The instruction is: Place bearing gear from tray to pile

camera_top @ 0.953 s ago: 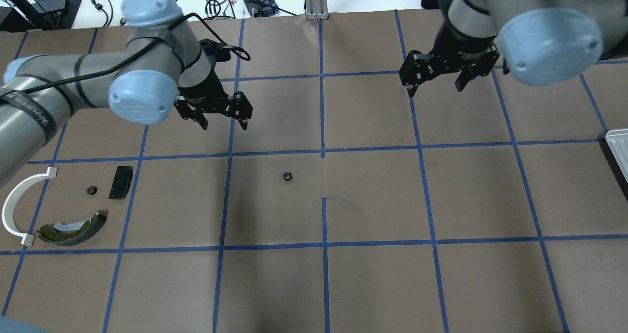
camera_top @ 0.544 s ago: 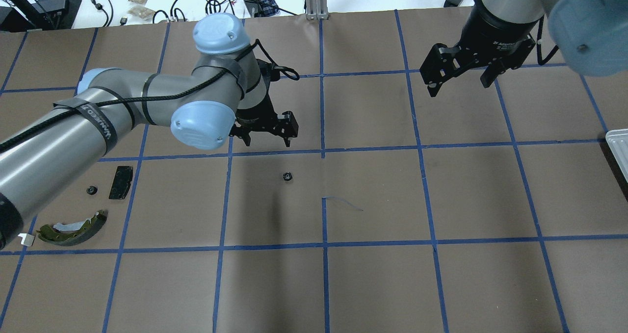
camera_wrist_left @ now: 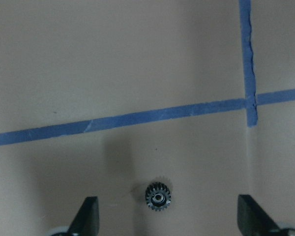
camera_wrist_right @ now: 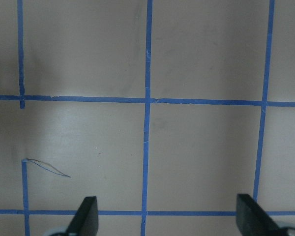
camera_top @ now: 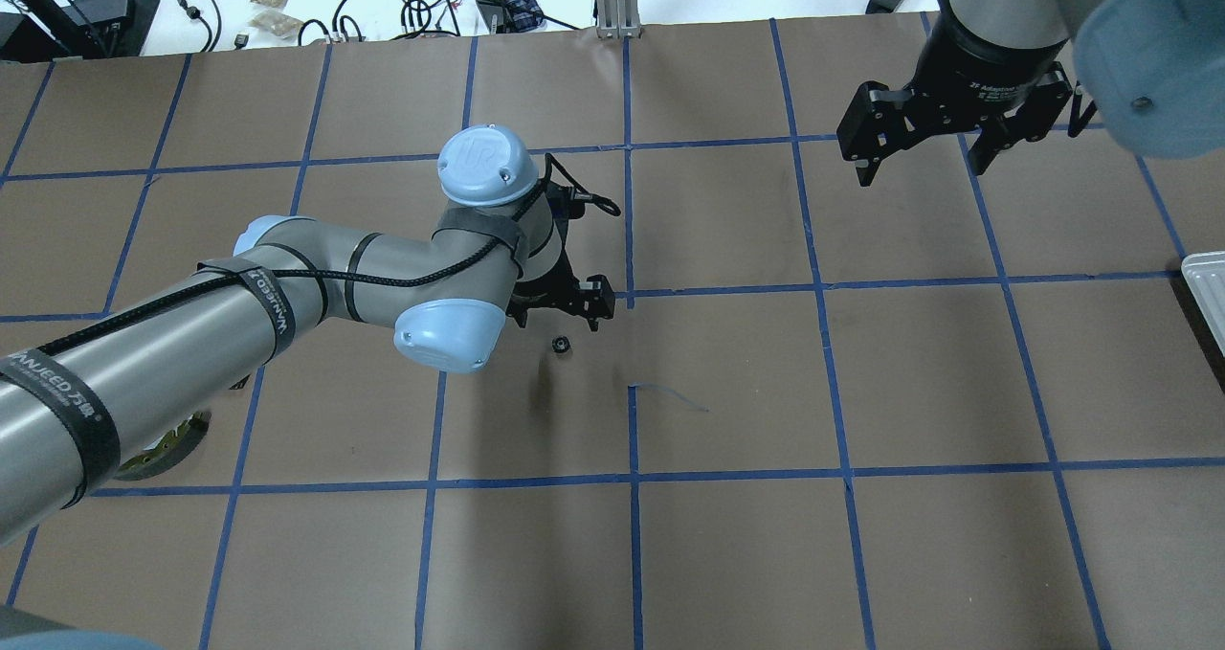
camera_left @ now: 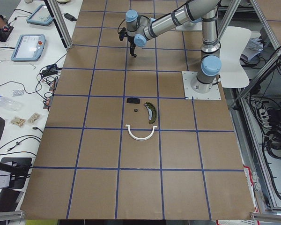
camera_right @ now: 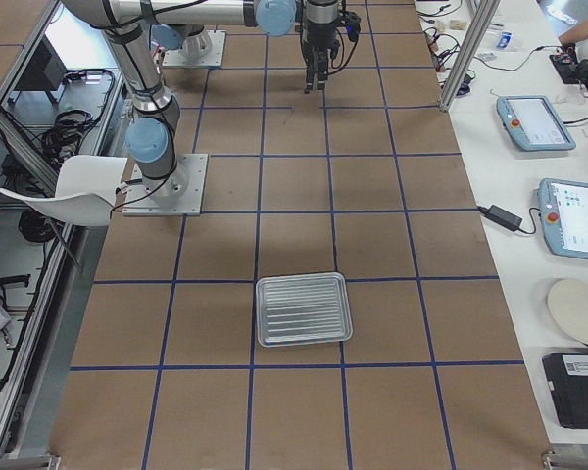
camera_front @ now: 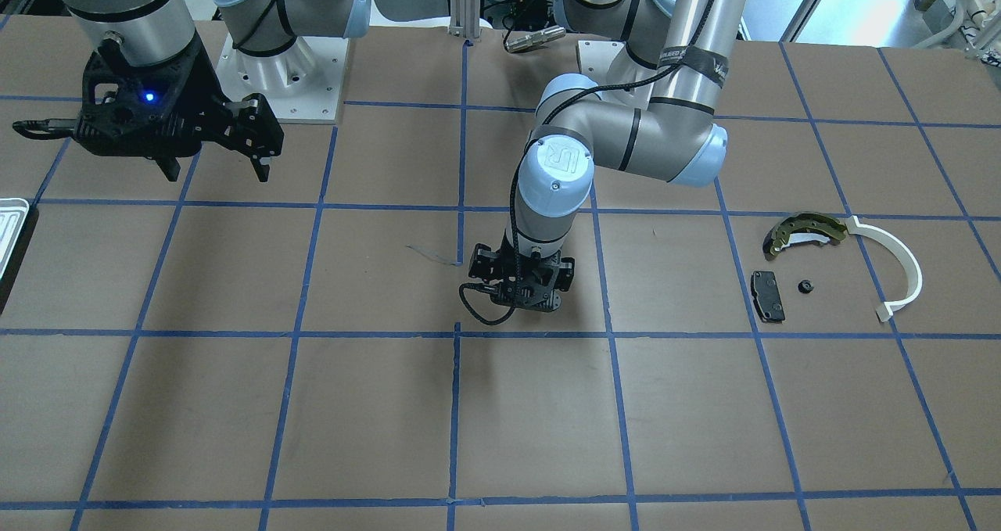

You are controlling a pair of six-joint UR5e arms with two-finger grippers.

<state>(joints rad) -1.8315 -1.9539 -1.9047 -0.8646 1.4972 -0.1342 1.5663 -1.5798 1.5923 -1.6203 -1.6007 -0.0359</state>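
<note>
Bearing gear [camera_wrist_left: 158, 197], 1, on tabletop [camera_wrist_left: 137, 59]: just below left claw [camera_wrist_left: 169, 216], wide open, empty; right claw [camera_top: 924, 167] far off, also open.

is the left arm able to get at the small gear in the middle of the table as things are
Probably yes: the left gripper hangs open just above the gear, which lies alone and shows roughly between the jaws in the wrist view; nothing stands in the way.
</note>
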